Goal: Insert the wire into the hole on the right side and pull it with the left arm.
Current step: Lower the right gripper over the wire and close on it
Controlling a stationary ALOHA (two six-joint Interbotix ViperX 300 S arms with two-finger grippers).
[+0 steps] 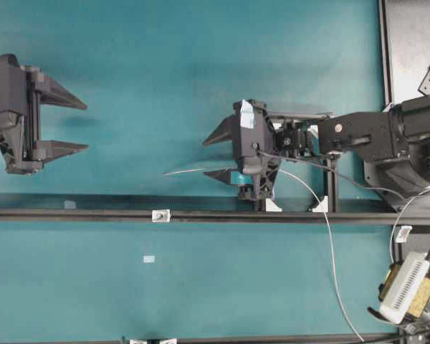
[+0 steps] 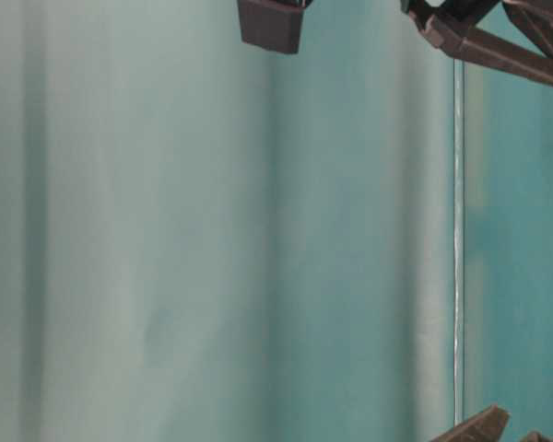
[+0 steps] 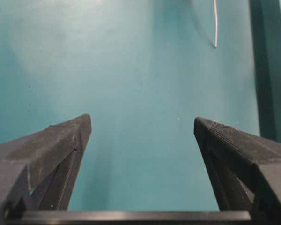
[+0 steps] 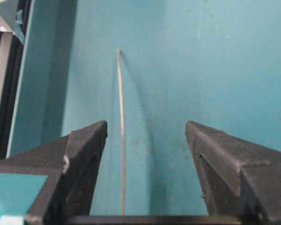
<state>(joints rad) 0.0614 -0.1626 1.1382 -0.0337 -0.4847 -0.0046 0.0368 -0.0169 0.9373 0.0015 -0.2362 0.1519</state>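
Over the teal desk (image 1: 165,72), both arms hover with fingers spread wide, nothing grasped. Left gripper (image 1: 84,127) sits at the far left of the overhead view, fingers pointing right, well apart from everything else. Right gripper (image 1: 213,156), with a pale blue tape patch on its body, sits near centre, fingers pointing left. Wire (image 1: 190,170) lies on the desk; its free end pokes out left just beside the lower finger of the right gripper. Right wrist view: wire (image 4: 122,140) runs between the two fingers, closer to the left one, not pinched. Small silvery bracket (image 1: 160,215) with a screw sits on the dark rail (image 1: 72,213) below the wire tip, apart from it
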